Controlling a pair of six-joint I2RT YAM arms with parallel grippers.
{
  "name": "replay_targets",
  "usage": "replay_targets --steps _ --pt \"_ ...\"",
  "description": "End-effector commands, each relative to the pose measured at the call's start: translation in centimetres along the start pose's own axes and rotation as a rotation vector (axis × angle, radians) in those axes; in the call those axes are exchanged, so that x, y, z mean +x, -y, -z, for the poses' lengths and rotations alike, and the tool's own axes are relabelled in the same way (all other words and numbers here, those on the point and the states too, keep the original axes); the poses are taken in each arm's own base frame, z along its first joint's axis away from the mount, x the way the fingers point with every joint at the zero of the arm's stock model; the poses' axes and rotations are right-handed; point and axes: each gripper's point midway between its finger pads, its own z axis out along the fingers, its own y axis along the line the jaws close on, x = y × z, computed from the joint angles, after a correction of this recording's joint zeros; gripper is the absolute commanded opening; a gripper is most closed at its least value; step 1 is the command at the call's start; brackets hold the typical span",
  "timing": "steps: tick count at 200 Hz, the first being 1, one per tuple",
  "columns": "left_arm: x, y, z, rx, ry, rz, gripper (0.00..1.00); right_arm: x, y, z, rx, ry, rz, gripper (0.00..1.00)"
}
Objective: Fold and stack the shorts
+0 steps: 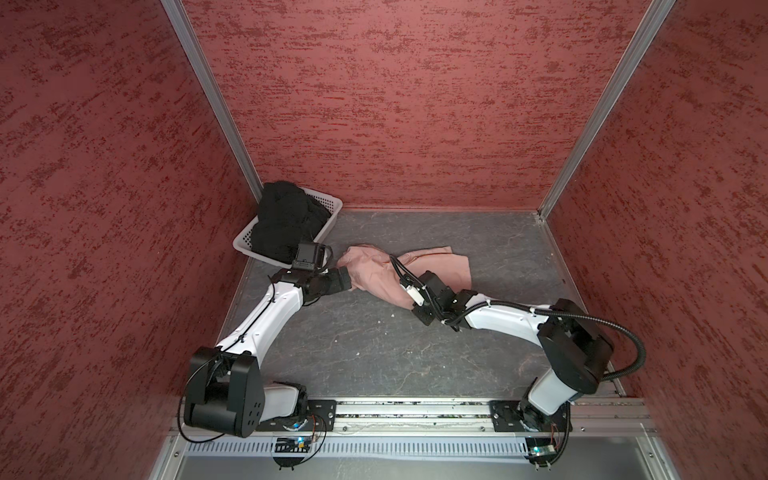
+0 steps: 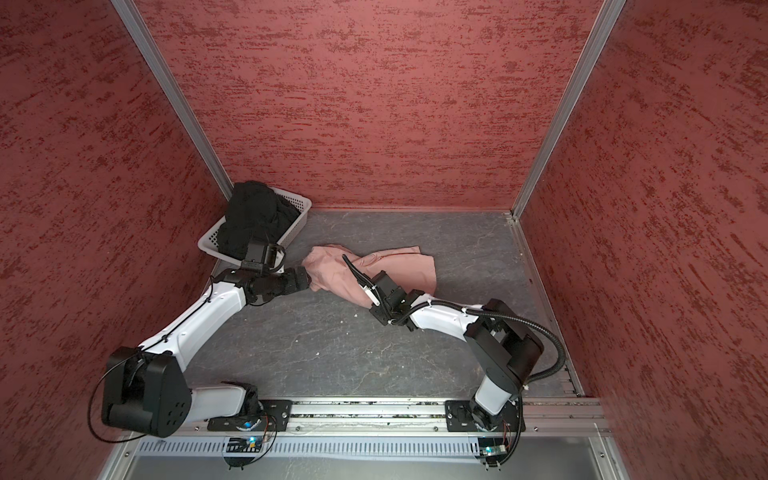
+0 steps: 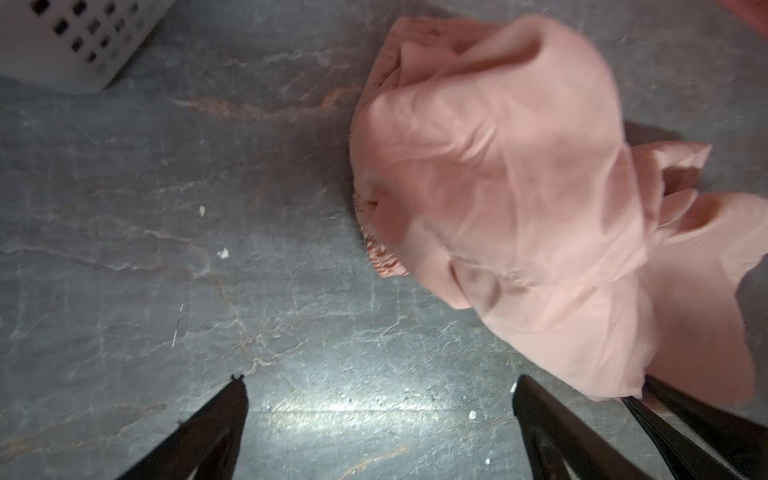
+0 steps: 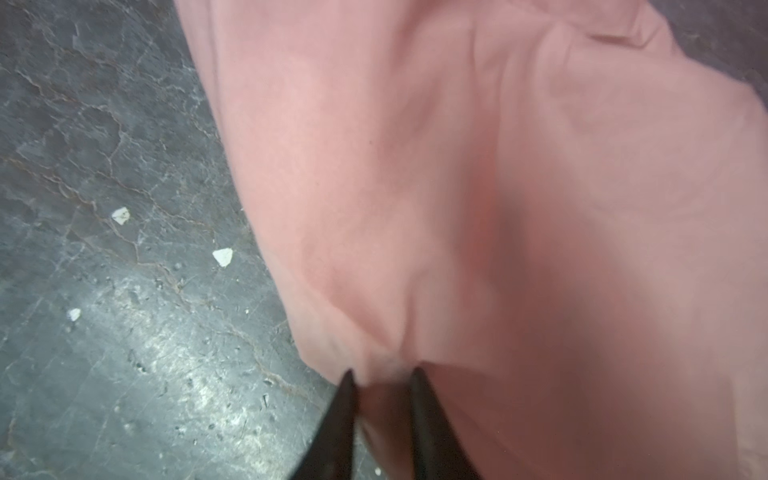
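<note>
Two pairs of shorts: the pink shorts (image 1: 432, 266) lie crumpled mid-frame on the table (image 1: 374, 353) in both top views. The black shorts (image 1: 286, 220) fill the one white basket (image 1: 330, 202), left of centre. The left gripper (image 3: 379, 379) gapes wide beside the pink cloth; the right gripper (image 4: 382, 372) pinches its fabric.

No readable text or label — black shorts (image 1: 286, 220) perhaps too dark to tell.

The left arm (image 1: 272, 309) and the right arm (image 1: 505, 319) wear glossy white shells between bulky matte-black joint housings (image 1: 232, 390) — thin black cables (image 1: 251, 324) run along them, a ribbed black hose (image 1: 642, 353) loops off the right, and the fingers (image 3: 208, 432) are black, tapered blades.
</note>
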Motion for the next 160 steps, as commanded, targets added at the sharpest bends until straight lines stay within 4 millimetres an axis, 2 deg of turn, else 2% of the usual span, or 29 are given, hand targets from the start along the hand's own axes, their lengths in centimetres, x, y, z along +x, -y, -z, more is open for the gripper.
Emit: replay_targets --steps 1,15,20,33,50,54,63,68,72,88,99,108,126,147,160 --pt "-3.4 1.9 0.5 0.096 0.087 -0.002 0.99 -1.3 0.7 2.8 -0.026 0.086 -0.085 0.0" --pt "-4.3 2.0 0.0 0.08 0.071 -0.001 0.99 0.6 0.6 3.6 -0.058 0.064 -0.158 0.0" --pt "-4.4 2.0 -0.3 0.069 0.061 0.0 0.99 0.7 0.8 4.4 -0.063 0.075 -0.194 0.0" --pt "-4.8 2.2 -1.2 0.068 0.041 0.001 0.99 2.1 1.0 5.2 -0.078 0.051 -0.289 0.0" --pt "-5.2 2.5 -2.4 0.076 0.034 0.016 0.99 2.9 0.8 6.2 -0.118 0.034 -0.399 0.0" --pt "-5.3 2.5 -2.6 0.08 0.036 0.019 0.99 2.9 0.8 6.5 -0.127 0.033 -0.423 0.13" --pt "-5.5 2.7 -3.1 0.089 0.035 0.026 0.99 2.2 1.0 7.5 -0.154 0.064 -0.467 0.57" --pt "-5.7 2.8 -3.3 0.094 0.035 0.026 0.99 1.6 1.3 8.2 -0.162 0.091 -0.487 0.68" --pt "-5.9 2.9 -3.6 0.095 0.034 0.026 0.99 0.9 1.8 8.8 -0.162 0.12 -0.501 0.72" --pt "-6.6 2.6 -4.6 0.069 0.034 0.021 0.99 -1.5 4.5 11.2 -0.139 0.248 -0.548 0.81" --pt "-7.3 2.3 -5.4 0.046 0.042 0.02 0.99 -2.3 7.7 12.3 -0.087 0.311 -0.606 0.82" --pt "-7.8 2.2 -6.2 0.04 0.047 0.015 0.99 -2.2 10.6 12.7 -0.024 0.326 -0.658 0.82" --pt "-8.7 2.4 -7.8 0.043 0.037 0.014 0.99 -0.9 15.6 11.7 0.089 0.29 -0.748 0.83" --pt "-9.1 3.7 -9.5 0.098 0.002 0.02 0.99 0.5 19.4 9.7 0.077 0.288 -0.856 0.85" --pt "-9.0 3.6 -10.4 0.09 -0.011 0.038 0.99 1.3 21.1 8.5 0.046 0.302 -0.904 0.86"
